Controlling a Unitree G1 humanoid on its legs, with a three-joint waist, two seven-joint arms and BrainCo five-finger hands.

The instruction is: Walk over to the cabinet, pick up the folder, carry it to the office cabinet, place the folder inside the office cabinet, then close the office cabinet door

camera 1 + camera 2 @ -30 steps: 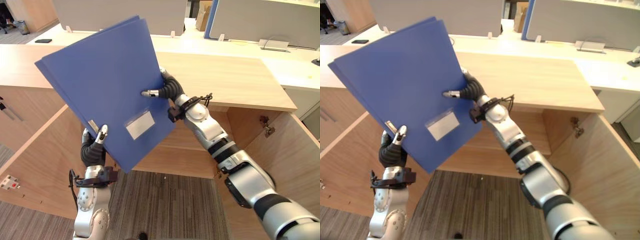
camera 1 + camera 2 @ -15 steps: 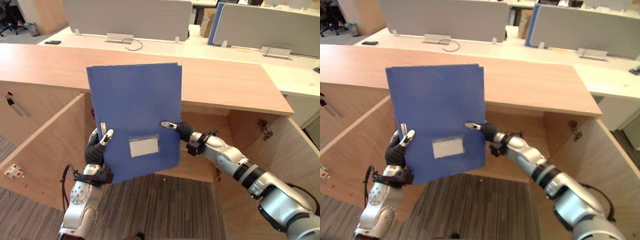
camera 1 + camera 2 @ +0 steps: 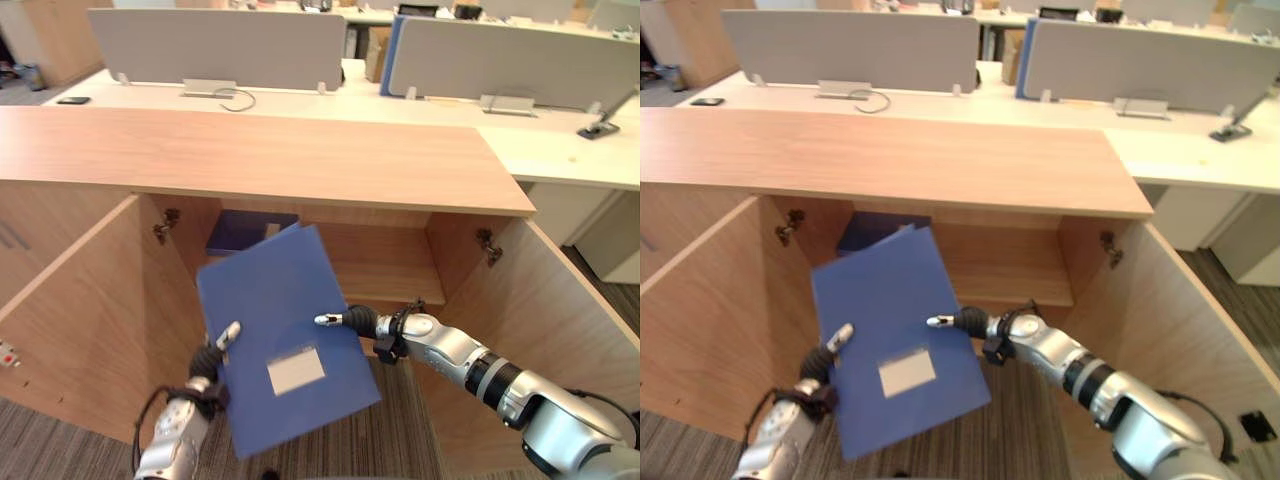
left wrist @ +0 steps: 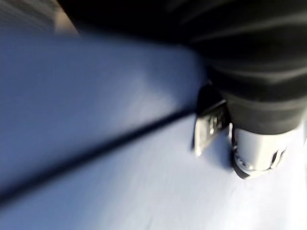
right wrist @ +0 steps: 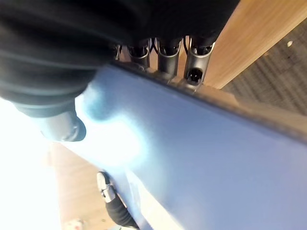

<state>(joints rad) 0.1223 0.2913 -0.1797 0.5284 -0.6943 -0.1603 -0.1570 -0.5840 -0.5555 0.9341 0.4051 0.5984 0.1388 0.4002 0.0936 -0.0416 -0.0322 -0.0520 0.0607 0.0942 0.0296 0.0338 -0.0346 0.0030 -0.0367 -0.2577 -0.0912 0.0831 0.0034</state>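
The folder point(image 3: 285, 330) has been picked up and brought to the office cabinet point(image 3: 385, 250). It has not yet been put inside. It is held up in the air, tilted, just in front of the open cabinet.

The folder is pinched by the right hand. It is being let go at its 7 o'clock corner by the left hand point(image 3: 208, 362), with the thumb laid on the front. It is gripped at its 3 o'clock edge by the right hand point(image 3: 358, 321), with the thumb on the front and the fingers behind.

Two steps are judged to be left: the folder has to be put inside, and the cabinet has to be closed. The left door point(image 3: 75, 300) and the right door point(image 3: 575, 310) are both wide open.

Inside the cabinet a shelf point(image 3: 395, 285) can be seen. A dark blue book-like thing point(image 3: 248, 230) is lying flat on it at 11 o'clock. The rest of the shelf looks bare. The cabinet is topped by a long wooden worktop point(image 3: 260, 155).
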